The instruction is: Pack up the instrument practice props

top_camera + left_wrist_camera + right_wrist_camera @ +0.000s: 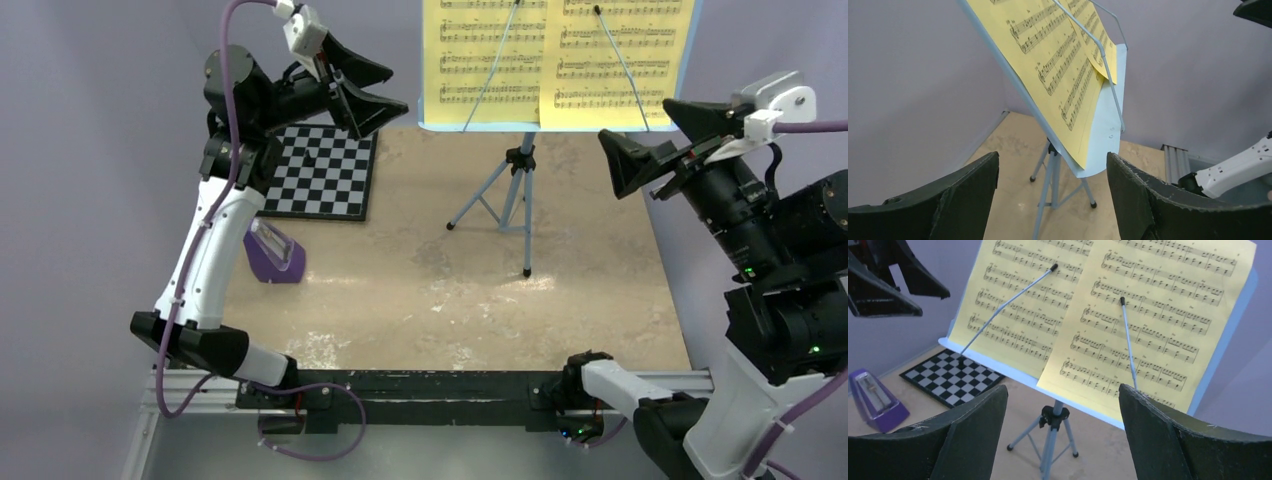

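The light blue tripod music stand (pixel 519 190) stands at the back middle of the table. Two yellow sheets of printed music (pixel 500 55) lean on its tray under thin wire holders. The small purple metronome (pixel 272 252) sits on the table at the left, beside my left arm. My left gripper (pixel 395 88) hangs open in the air just left of the tray, touching nothing. My right gripper (pixel 635 120) is open just right of the tray, also empty. In the left wrist view the tray's corner (pixel 1103 135) lies beyond the open gripper (pixel 1052 156). The right wrist view shows the sheets (pixel 1148 315) past the open gripper (pixel 1063 390).
A black-and-white checkerboard (pixel 322 172) lies flat at the back left, behind the metronome (pixel 873 400). The stand's three legs (pixel 1053 440) spread over the tan tabletop (pixel 420 290). Grey-purple walls close in behind and at both sides.
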`<action>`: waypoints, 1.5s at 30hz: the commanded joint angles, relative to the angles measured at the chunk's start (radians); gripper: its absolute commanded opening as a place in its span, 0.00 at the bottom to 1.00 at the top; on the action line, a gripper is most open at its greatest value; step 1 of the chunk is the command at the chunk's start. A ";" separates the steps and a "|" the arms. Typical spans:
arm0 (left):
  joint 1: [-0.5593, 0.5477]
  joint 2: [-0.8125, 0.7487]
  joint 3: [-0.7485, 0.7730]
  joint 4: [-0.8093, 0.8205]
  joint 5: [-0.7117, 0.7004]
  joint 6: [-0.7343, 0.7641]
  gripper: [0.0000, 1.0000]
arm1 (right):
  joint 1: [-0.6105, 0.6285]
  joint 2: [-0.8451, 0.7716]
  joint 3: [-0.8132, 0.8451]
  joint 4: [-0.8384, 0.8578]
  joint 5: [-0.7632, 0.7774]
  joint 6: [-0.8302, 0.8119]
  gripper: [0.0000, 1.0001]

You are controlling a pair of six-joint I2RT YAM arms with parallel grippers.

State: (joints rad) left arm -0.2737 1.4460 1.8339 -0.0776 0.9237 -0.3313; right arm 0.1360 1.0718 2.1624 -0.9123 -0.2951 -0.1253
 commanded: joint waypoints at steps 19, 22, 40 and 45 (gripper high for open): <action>-0.067 -0.164 -0.260 0.216 -0.002 -0.237 0.52 | -0.009 0.005 -0.160 0.019 -0.077 -0.035 0.88; -0.072 -0.149 -0.254 0.215 0.001 -0.228 0.63 | -0.009 0.083 -0.044 0.015 -0.210 0.062 0.90; -0.069 -0.067 0.064 -0.477 0.049 0.383 0.80 | 0.051 0.382 -0.074 0.578 -0.649 0.729 0.92; -0.067 -0.032 0.137 -0.497 0.005 0.395 0.81 | 0.100 0.442 -0.050 0.692 -0.719 0.771 0.94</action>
State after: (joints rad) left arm -0.3428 1.3849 1.9018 -0.5156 0.9783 0.0006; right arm 0.1986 1.5097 2.0731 -0.4038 -0.9119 0.5606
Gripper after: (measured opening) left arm 0.804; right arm 0.936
